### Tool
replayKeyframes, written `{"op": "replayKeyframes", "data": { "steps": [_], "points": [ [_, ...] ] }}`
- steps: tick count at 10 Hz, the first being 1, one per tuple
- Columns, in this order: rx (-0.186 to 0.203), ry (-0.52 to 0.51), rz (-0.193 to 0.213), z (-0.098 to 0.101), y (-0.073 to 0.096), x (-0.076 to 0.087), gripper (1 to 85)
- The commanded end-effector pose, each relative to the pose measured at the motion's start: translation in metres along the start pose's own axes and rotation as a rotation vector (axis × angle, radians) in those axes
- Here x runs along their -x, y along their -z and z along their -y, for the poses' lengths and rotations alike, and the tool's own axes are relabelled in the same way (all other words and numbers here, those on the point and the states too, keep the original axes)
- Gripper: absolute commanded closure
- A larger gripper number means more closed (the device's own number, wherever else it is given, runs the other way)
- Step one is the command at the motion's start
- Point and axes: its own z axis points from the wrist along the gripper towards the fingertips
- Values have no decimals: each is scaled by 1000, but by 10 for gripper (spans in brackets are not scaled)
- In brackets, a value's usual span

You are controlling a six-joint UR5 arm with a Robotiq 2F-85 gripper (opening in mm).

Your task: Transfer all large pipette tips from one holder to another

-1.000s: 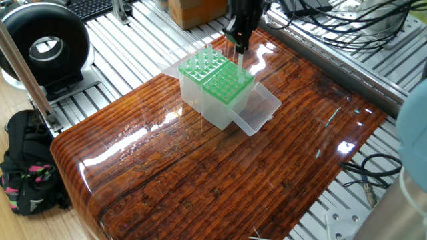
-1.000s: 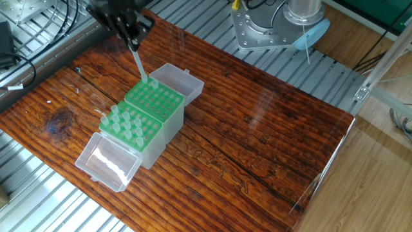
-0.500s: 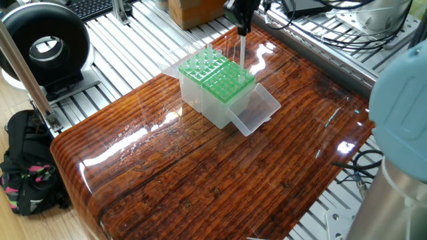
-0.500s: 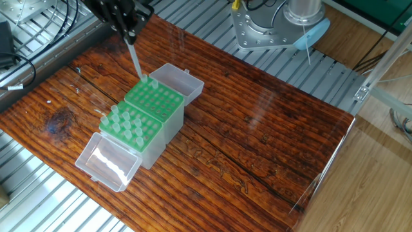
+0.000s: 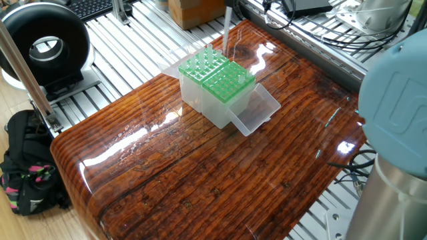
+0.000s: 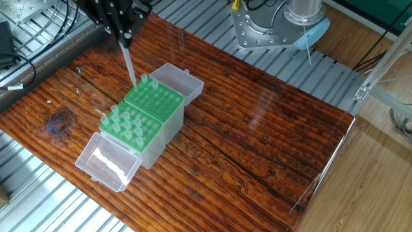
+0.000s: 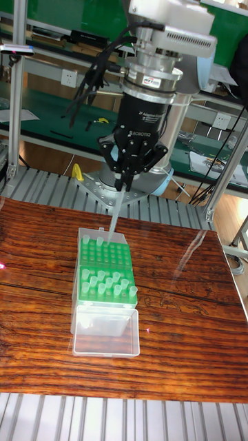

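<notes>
Pipette tip [image 7: 116, 215] pinched above holders [image 7: 103, 272]

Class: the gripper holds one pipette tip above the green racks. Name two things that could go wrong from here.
1. The pipette tip looks slanted in the gripper, so it may miss a hole and jam on the green rack.
2. Pinched only at its top, it could slip or swing and knock the standing tips.
</notes>
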Motion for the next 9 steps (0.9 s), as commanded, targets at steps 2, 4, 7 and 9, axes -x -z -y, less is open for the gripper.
{"op": "replayKeyframes", "data": {
  "steps": [2,4,7,9],
  "points": [
    [51,58,44,-17,-1,24,713],
    [62,56,46,-31,-6,32,713],
    [33,1,16,-56,-35,25,710],
    [-3,6,21,-63,-50,22,717]
  ]
}}
